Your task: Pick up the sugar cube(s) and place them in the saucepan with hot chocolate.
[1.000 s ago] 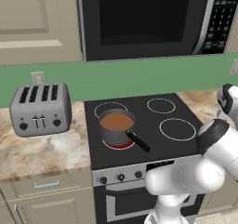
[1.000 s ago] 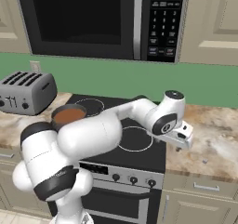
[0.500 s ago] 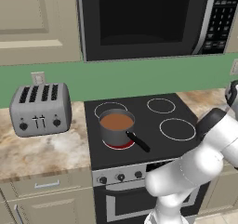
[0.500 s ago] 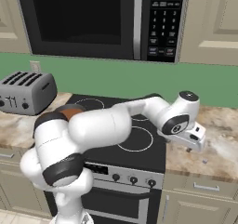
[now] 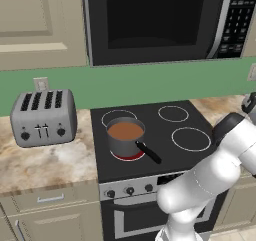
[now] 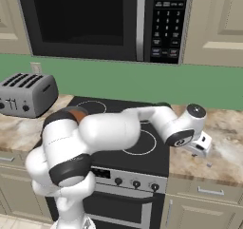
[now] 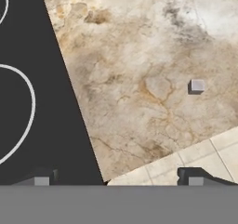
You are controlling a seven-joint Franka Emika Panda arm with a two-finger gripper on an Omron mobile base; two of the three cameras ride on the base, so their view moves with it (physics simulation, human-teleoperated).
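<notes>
A small white sugar cube (image 7: pixel 197 85) lies on the mottled stone counter (image 7: pixel 139 79) to the right of the stove. My gripper (image 7: pixel 118 179) hovers above that counter, open, with nothing between its two dark fingertips (image 7: pixel 195 177); the cube sits up and to the right of them in the hand view. In the right base view my gripper (image 6: pixel 201 149) hangs over the counter just past the stove's right edge. The grey saucepan (image 5: pixel 125 140) stands on the front left burner, its black handle pointing to the front right. Reddish-brown hot chocolate (image 5: pixel 125 131) fills it.
The black stove top (image 5: pixel 165 135) has ringed burners. A silver toaster (image 5: pixel 44 116) stands on the left counter. A microwave (image 5: pixel 155 20) hangs above the stove. In the hand view the counter's front edge gives way to floor tiles (image 7: pixel 195 158).
My arm has swung further right, carrying the gripper from the stove's right edge out over the right counter. The gripper stayed open. Saucepan and toaster have not moved.
</notes>
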